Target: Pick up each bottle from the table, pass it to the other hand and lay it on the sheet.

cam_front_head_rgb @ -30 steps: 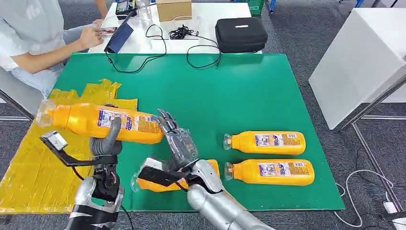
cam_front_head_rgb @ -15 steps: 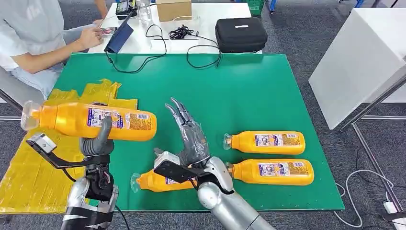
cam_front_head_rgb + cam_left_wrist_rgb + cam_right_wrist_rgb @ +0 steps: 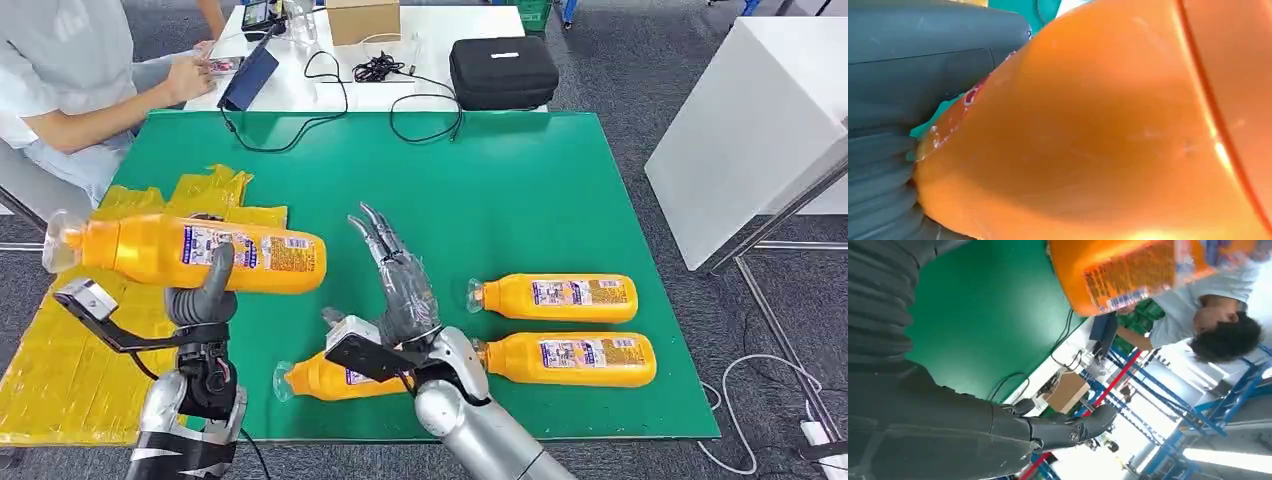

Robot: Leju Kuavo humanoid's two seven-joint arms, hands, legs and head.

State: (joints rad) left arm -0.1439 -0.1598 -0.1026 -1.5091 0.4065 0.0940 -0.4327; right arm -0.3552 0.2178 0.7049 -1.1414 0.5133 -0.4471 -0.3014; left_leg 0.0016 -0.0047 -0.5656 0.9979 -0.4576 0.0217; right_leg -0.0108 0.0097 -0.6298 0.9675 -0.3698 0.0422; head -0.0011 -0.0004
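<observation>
Bottle: orange plastic bottle, labelled, rigid, smooth, likely slippery; grasp mid-body.
Left hand: holds it level above yellow sheet.
Right hand: fingers spread, empty.

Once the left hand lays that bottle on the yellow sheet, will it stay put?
Probably not firmly. The bottle in the left hand is round-bodied, so it may roll. The yellow sheet looks thin and wrinkled, so it could shift underneath.
</observation>
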